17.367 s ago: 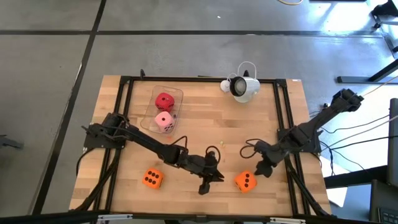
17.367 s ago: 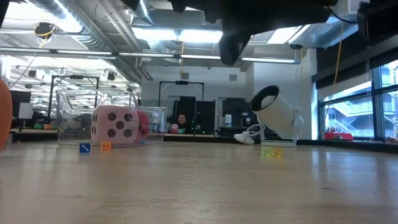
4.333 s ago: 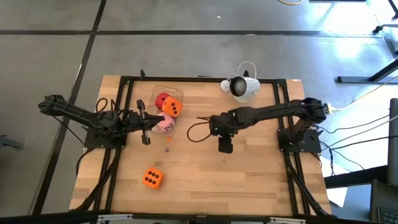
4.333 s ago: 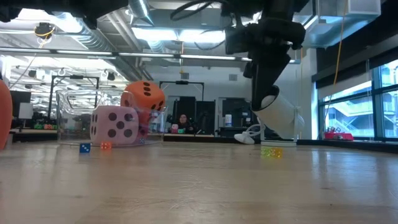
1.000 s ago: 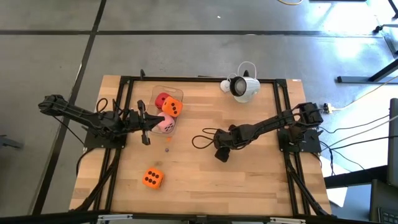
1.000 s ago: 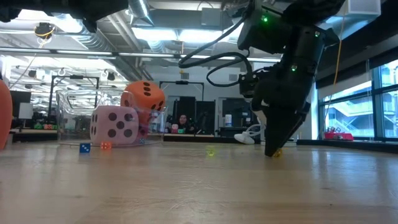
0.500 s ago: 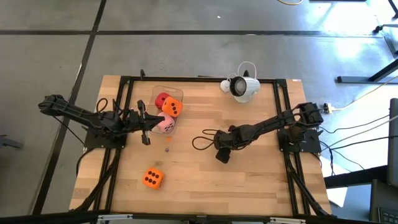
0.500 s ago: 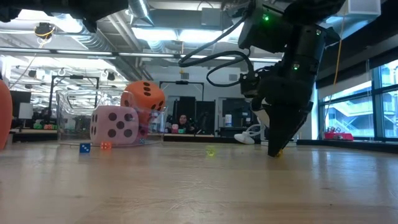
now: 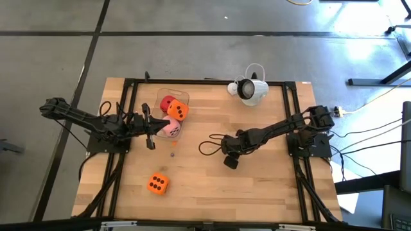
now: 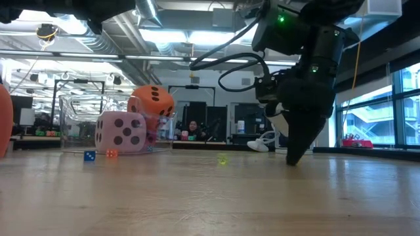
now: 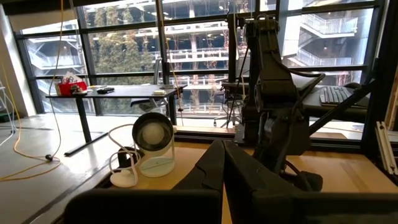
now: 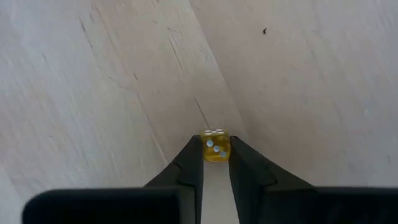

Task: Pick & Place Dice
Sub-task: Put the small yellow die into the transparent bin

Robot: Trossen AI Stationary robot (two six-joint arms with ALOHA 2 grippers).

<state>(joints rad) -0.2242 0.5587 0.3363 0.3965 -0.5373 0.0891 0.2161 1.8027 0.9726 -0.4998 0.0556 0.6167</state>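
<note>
- The right tool [image 9: 230, 161] is down at the wooden desk [image 9: 270, 192] near its middle, its arm reaching in from the right edge.
- In the right wrist view its fingers [image 12: 186, 167] are clenched on a small yellow die [image 12: 216, 146] with white pips, one finger on each side of it, just over the desk top.
- In the low view the same tool [image 10: 296, 156] comes down to a point on the desk, in front of the white lamp [image 9: 249, 90] that lies at the far edge.
- The left tool [image 9: 151, 136] waits at the left, beside the clear container [image 9: 182, 97]; in the left wrist view its fingers [image 11: 214, 165] are pressed together with nothing between them.
- The container, at the far left of the desk, holds the red die [image 9: 167, 102] at its far end, the pink die [image 9: 169, 128] at its near end, and an orange die [image 9: 178, 111] on top of them.
- The other orange die [image 9: 157, 185] sits alone on the desk near the front edge, left of centre, well apart from both tools.
- Small dice lie on the desk too: a blue one [image 10: 89, 155] and an orange one [image 10: 111, 153] by the container, a pale yellow-green one [image 10: 222, 158] toward the middle.
</note>
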